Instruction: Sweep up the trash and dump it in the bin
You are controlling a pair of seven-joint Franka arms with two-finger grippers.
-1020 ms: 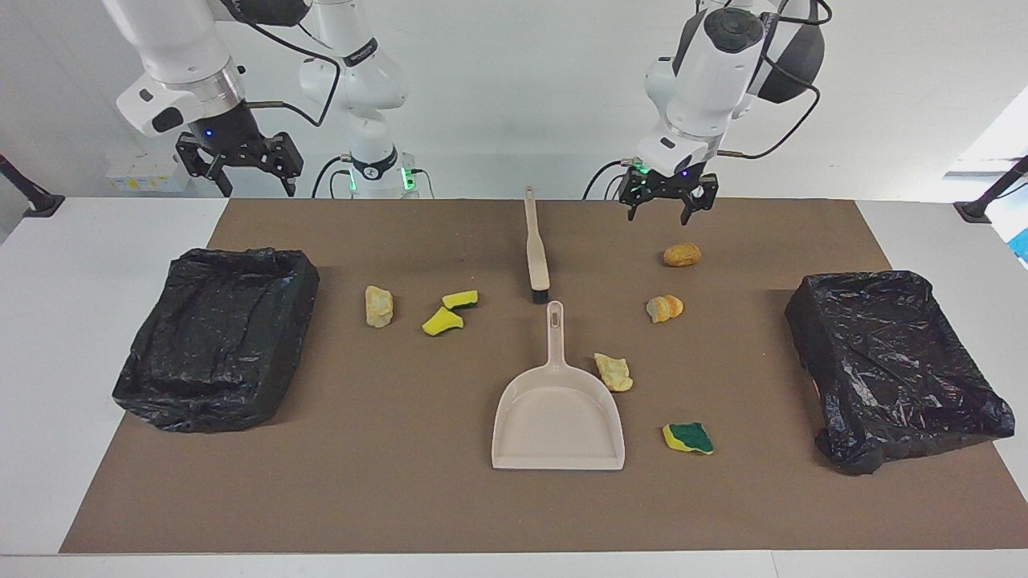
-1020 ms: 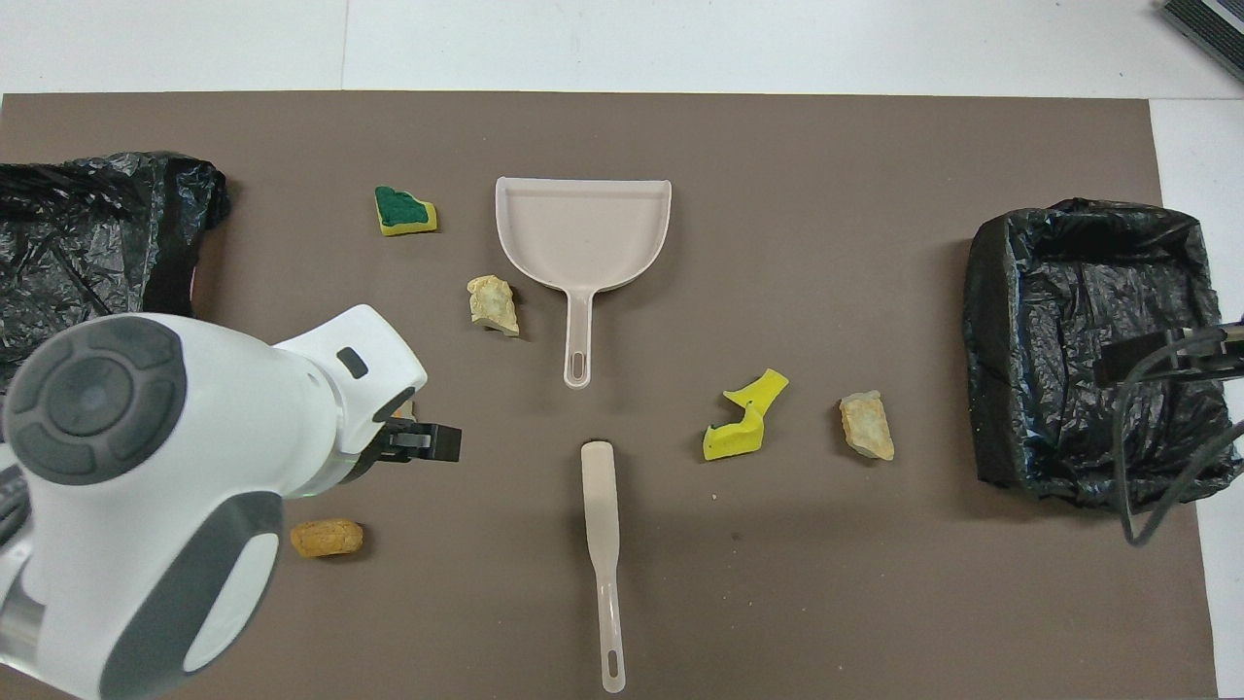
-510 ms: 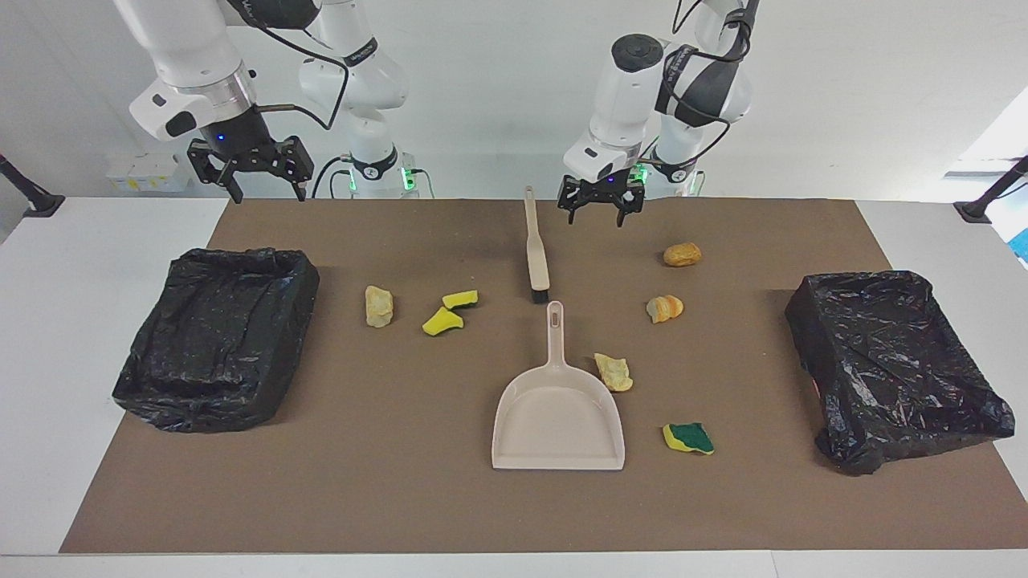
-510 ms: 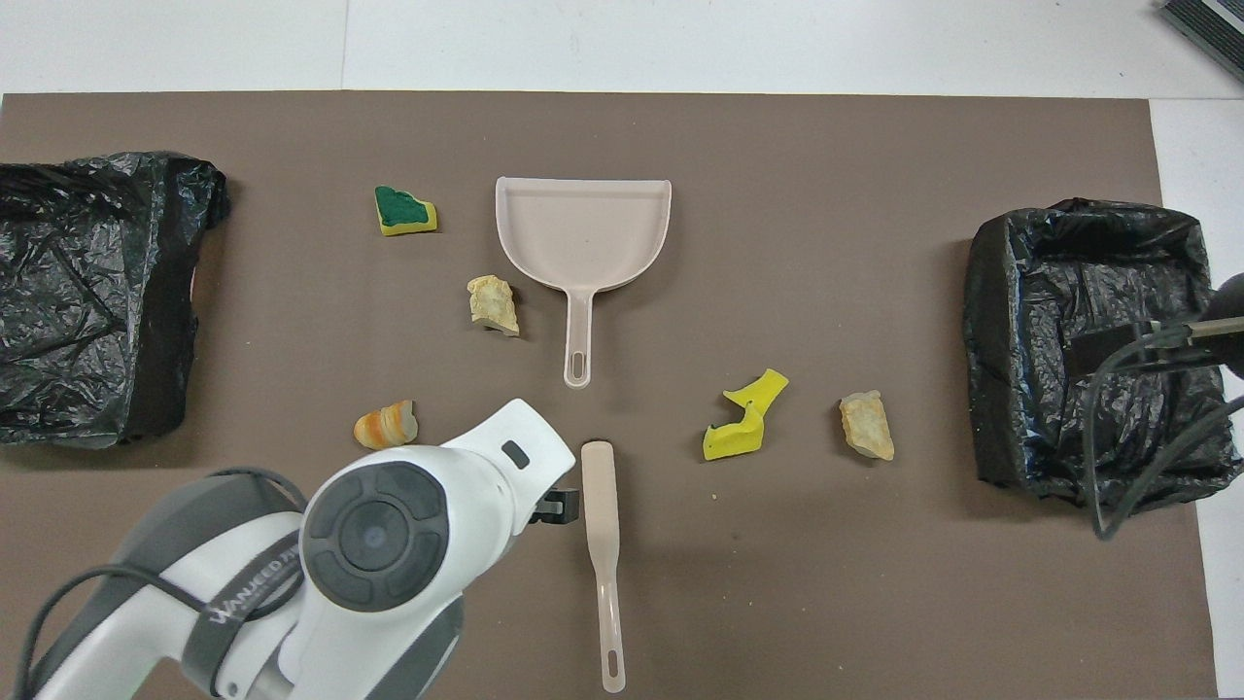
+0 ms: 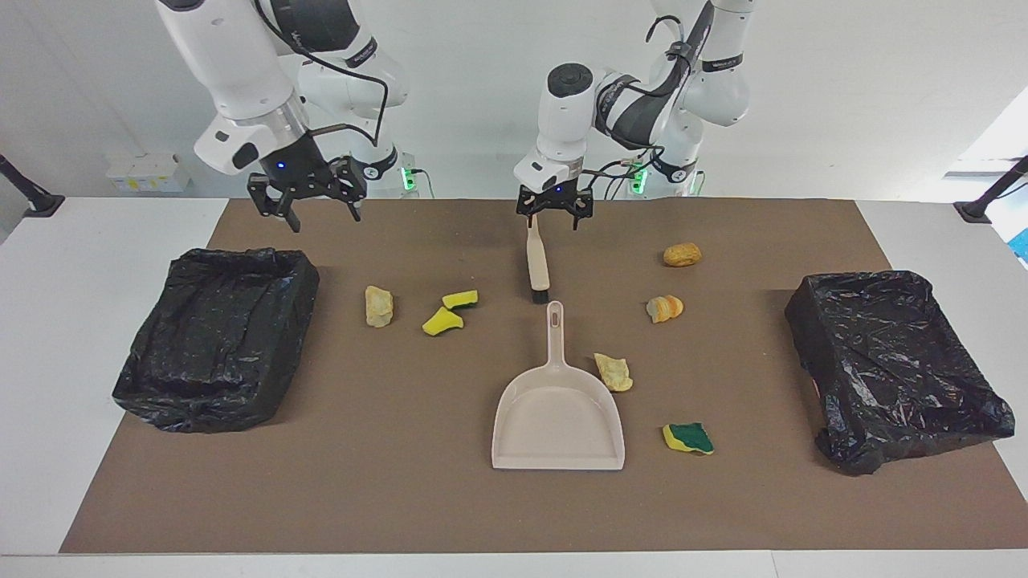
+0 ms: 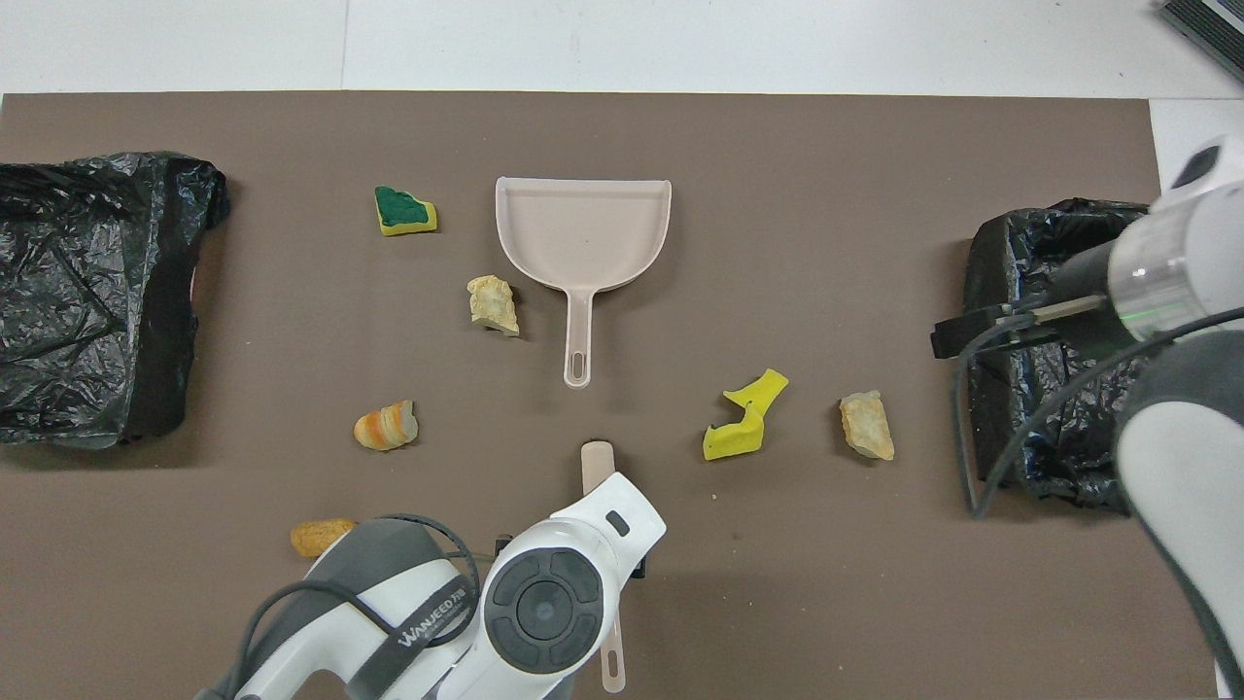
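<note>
The beige brush (image 5: 537,265) lies on the brown mat, its black bristles toward the beige dustpan (image 5: 558,421). My left gripper (image 5: 553,218) is open, low over the brush's handle end. In the overhead view its arm covers most of the brush (image 6: 596,459). My right gripper (image 5: 308,210) is open, up over the mat beside a black-lined bin (image 5: 241,257). Trash lies scattered: two yellow sponge pieces (image 5: 443,321), tan lumps (image 5: 378,306) (image 5: 613,372), orange-brown lumps (image 5: 682,254) (image 5: 664,307), and a yellow-and-green sponge (image 5: 688,437).
A second black-lined bin (image 5: 871,281) stands at the left arm's end of the table. The dustpan (image 6: 583,233) lies flat in the middle, its handle pointing toward the brush. White table shows around the mat.
My left gripper has swung from over the orange-brown lumps across to the brush's handle and come lower. My right gripper has moved from the table's end toward the middle and lower.
</note>
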